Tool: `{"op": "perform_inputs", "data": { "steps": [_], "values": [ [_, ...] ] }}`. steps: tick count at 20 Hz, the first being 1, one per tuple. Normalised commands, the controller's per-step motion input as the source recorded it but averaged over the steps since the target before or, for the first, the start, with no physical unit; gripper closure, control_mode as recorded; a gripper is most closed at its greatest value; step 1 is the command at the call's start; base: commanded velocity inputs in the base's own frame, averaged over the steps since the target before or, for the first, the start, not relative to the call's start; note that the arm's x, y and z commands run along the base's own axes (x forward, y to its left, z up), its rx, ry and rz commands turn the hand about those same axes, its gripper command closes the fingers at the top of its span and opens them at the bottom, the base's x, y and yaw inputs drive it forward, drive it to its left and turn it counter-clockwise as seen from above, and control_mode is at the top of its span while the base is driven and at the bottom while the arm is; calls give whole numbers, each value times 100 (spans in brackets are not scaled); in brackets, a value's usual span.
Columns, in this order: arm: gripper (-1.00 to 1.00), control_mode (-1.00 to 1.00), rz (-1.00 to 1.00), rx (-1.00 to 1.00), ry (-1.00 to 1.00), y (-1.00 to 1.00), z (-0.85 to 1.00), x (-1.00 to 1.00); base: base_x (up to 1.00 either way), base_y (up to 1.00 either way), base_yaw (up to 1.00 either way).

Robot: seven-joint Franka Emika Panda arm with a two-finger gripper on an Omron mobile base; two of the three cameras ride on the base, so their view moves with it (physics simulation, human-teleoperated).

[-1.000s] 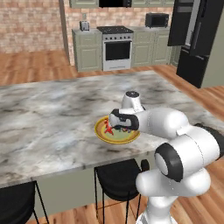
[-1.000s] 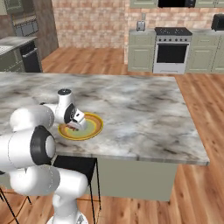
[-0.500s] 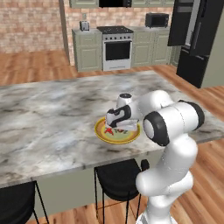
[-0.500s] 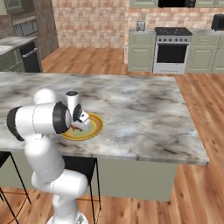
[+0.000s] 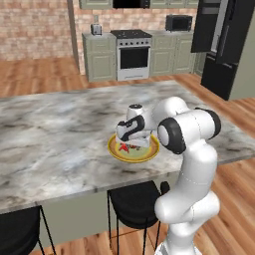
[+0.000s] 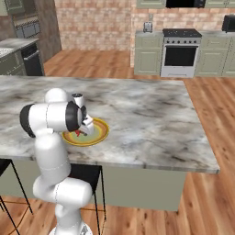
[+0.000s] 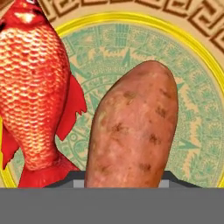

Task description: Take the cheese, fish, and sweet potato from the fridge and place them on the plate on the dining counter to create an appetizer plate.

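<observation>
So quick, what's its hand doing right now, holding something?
Hand: closed on the sweet potato, low over the plate, beside the fish.

You face a kitchen with a red-brick back wall (image 5: 35, 22) and a warm wooden plank floor (image 6: 202, 105). Grey-green cabinets (image 5: 101, 57) flank a steel oven range (image 5: 133, 55), with a microwave (image 5: 179, 22) on their top. Black stools (image 5: 130, 201) stand tucked under the near edge.
</observation>
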Motion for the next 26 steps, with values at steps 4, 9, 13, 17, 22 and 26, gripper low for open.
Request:
{"op": "perform_inputs", "data": {
  "steps": [4,9,13,17,22,26],
  "values": [
    [-100,-100,-10,0,1,-2,-14,-21,0,0,0],
    [-100,-100,-11,0,-1,-12,0,-14,0,0,0],
    [-100,-100,-8,0,-6,-7,26,-14,0,0,0],
    [-100,-100,-3,0,-6,-4,70,-51,0,0,0],
    [-100,-100,7,0,-20,-15,96,-83,0,0,0],
    [-100,-100,23,0,-24,-32,100,-67,0,0,0]
  ]
}}
